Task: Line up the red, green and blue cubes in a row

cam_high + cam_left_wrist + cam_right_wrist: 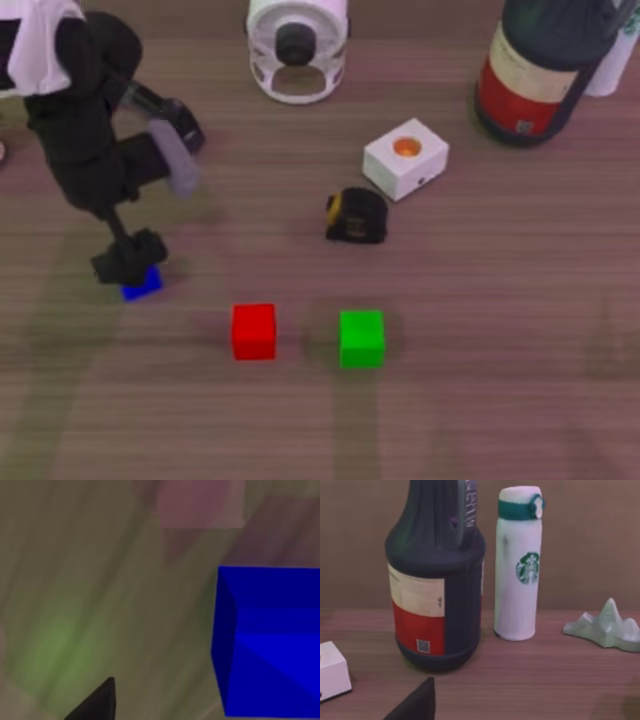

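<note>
Blue cube sits at the bench's left, directly under our left hand, well left of the red cube and green cube; whether its fingers grip, we cannot tell.

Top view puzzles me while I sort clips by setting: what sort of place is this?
Probably a rendered tabletop test bench: a wood-grain table with plain red cube, green cube and blue cube among unrelated clutter, like a tape measure and dark bottle.

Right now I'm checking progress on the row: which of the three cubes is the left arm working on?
The blue cube, at the table's left. The left gripper sits right over it, while the red cube and green cube stand side by side, untouched.
</note>
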Tool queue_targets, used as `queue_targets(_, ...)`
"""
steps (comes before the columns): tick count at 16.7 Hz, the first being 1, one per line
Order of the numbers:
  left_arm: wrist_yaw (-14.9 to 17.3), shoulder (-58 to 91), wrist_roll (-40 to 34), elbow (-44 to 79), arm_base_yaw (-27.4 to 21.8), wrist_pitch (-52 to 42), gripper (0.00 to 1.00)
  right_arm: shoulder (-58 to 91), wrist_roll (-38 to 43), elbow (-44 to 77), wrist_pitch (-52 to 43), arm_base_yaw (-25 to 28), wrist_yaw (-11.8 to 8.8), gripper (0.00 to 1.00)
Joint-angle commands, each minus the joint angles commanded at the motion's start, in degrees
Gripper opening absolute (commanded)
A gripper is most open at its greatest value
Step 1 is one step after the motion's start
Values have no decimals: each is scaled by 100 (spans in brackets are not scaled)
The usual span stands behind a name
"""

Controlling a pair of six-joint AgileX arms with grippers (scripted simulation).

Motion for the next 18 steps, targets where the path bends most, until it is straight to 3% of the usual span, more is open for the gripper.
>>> queue_targets(4,3,317,2,-501,-3,845,100,0,0,0,0,0,0,100)
queue_targets(9,3,381,4,-590,-4,969,100,0,0,0,0,0,0,100)
queue_targets(18,3,381,4,-590,-4,969,32,0,0,0,0,0,0,100)
